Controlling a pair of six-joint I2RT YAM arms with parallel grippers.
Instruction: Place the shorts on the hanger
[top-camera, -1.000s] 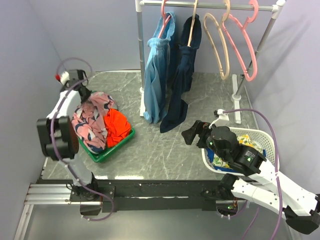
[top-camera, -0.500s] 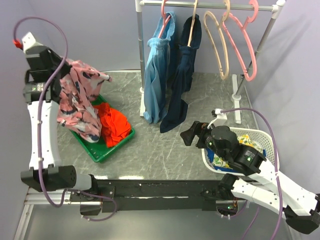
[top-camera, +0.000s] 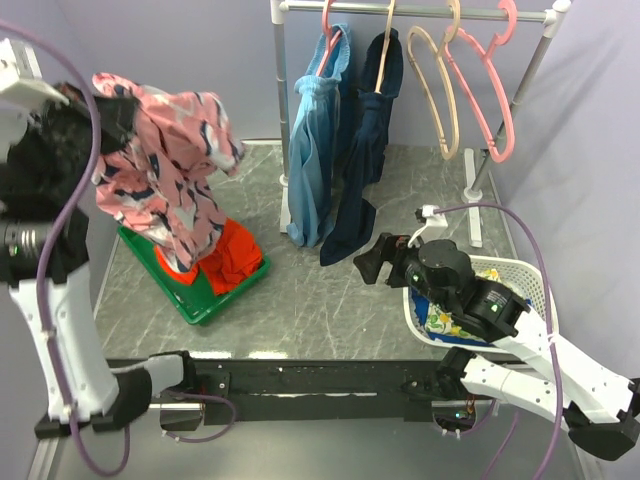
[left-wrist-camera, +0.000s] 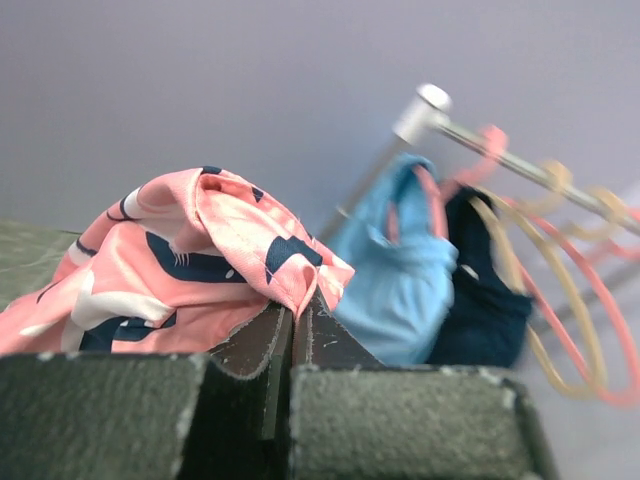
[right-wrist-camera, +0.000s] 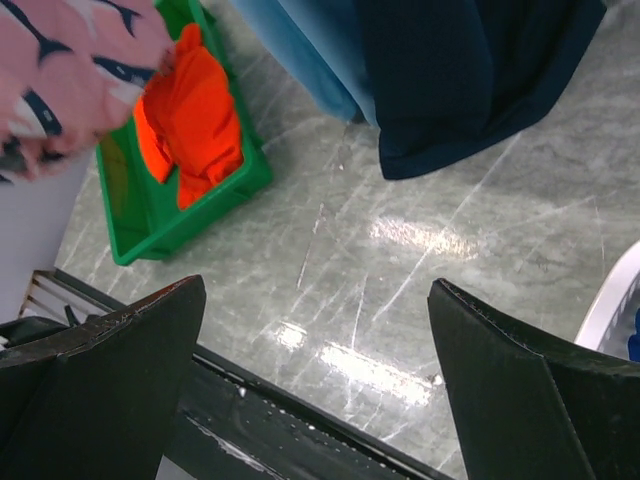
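Overhead first: the left gripper (top-camera: 105, 108) is up high at far left and badly blurred, so I cannot read its fingers from here. The shorts (top-camera: 165, 180) hang from its tips and drape down over the green tray (top-camera: 205, 305), hiding part of the orange cloth (top-camera: 235, 255). I cannot tell whether the hem touches the tray. The hanger (top-camera: 442, 95) hangs on the rail (top-camera: 420, 12), well apart from both sets of fingers, between the navy garment (top-camera: 365, 150) and a pink hanger (top-camera: 490, 90). The right gripper (top-camera: 372, 262) sits well above the table (top-camera: 320, 300), just beside the white basket (top-camera: 530, 270). Its arm covers part of the basket's contents.

Left wrist: the fingers (left-wrist-camera: 250, 345) are pressed together with a fold of pink fabric pinched at their tips. The rest of the shorts bunches above and left of them, cut by the frame edge. Beyond the right finger everything is soft: the light-blue garment (left-wrist-camera: 400, 280), navy garment and rail. The hanger is a smear, barely separable from the pink one.

Right wrist: the fingers (right-wrist-camera: 120, 350) are spread wide, with only bare table between them. Beyond the left finger lie the tray and orange cloth, and the shorts are clipped by the top-left corner. Ahead I see only the hems of the two hung garments. A sliver of basket rim shows beside the right finger.
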